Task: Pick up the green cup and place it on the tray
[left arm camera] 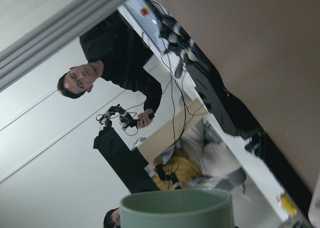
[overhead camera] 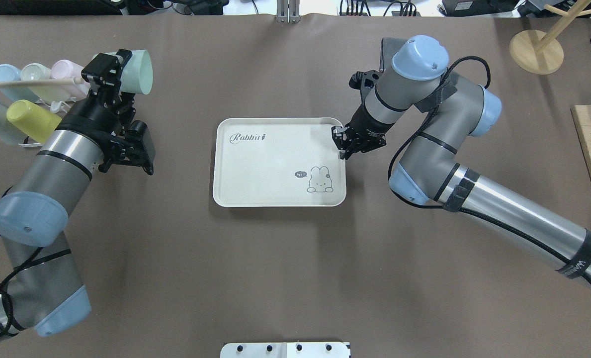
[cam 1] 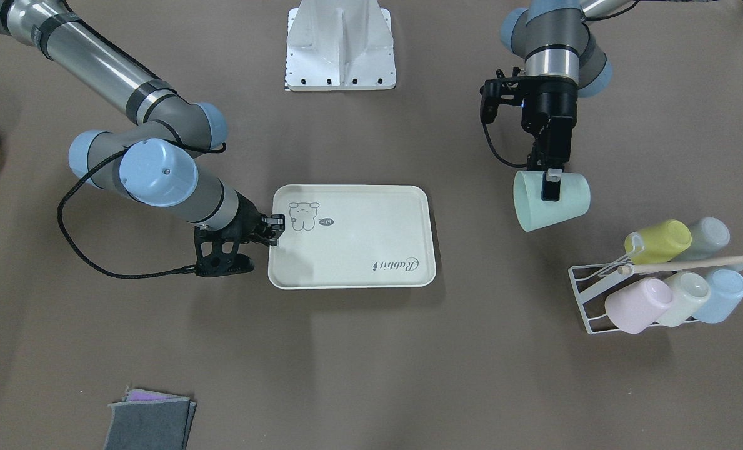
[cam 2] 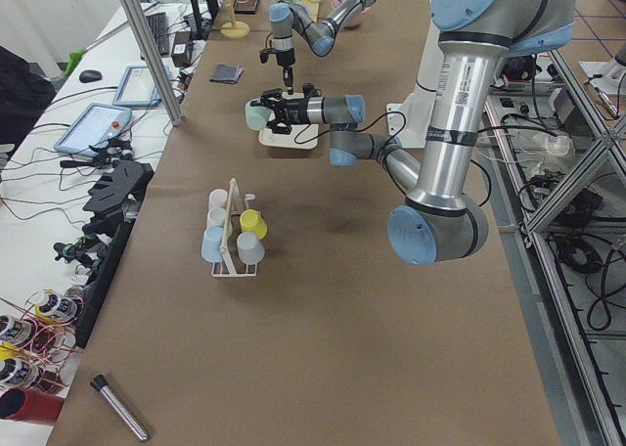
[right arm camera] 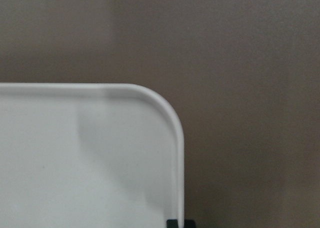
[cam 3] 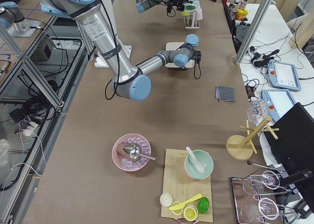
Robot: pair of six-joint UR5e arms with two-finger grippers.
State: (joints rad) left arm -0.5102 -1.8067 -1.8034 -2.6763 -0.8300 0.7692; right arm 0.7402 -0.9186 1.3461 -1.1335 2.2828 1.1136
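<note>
Green cup (cam 1: 568,203): one, in left pincer (cam 1: 551,187); one tray (cam 1: 359,237); five racked cups (cam 1: 683,297).

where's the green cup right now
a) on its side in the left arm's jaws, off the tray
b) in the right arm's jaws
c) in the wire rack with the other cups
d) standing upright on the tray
a: the left gripper has its jaws clamped on the green cup, which lies sideways, off to the side of the tray.
</note>
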